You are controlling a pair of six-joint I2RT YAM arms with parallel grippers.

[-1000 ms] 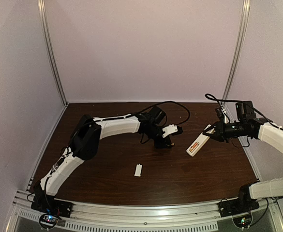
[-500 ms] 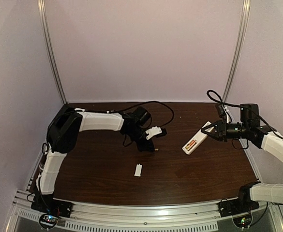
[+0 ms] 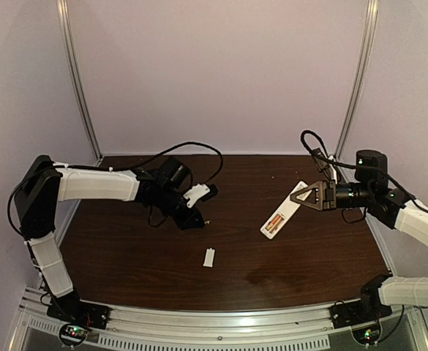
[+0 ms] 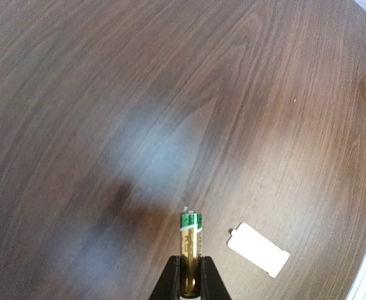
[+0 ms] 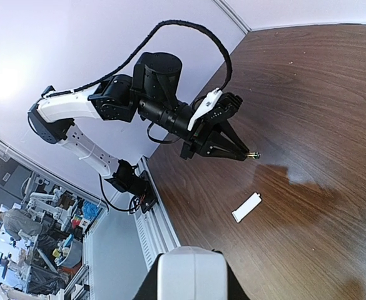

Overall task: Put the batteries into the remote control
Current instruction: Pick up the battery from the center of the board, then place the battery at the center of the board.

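- Top: left fingers (image 3: 190, 219) clamp a battery (image 3: 207, 222) over the counter's (image 3: 126, 252) left middle. Right fingers (image 3: 302, 193) grip the remote's (image 3: 274, 219) far end, right of centre. The cover (image 3: 209, 257) lies nearer.
- Left wrist: the battery (image 4: 190, 247) sticks out between the closed fingers, with the cover (image 4: 258, 249) just right of it.
- Right wrist: the remote's end (image 5: 189, 275) is pinched between the fingers.

Worktop (image 3: 162, 256): dark brown wood grain, glossy.
Walls (image 3: 214, 73): plain pale lilac panels rising behind the worktop and at both its sides.
Posts (image 3: 78, 80): 2 slim metal uprights at the worktop's far corners.
Rail (image 3: 221, 322): ribbed aluminium strip along the worktop's near edge.
Light: soft, leaving a pale sheen (image 4: 164, 144) on the worktop.
Past the worktop's near edge: a cluttered workroom (image 5: 39, 244), small and blurred.
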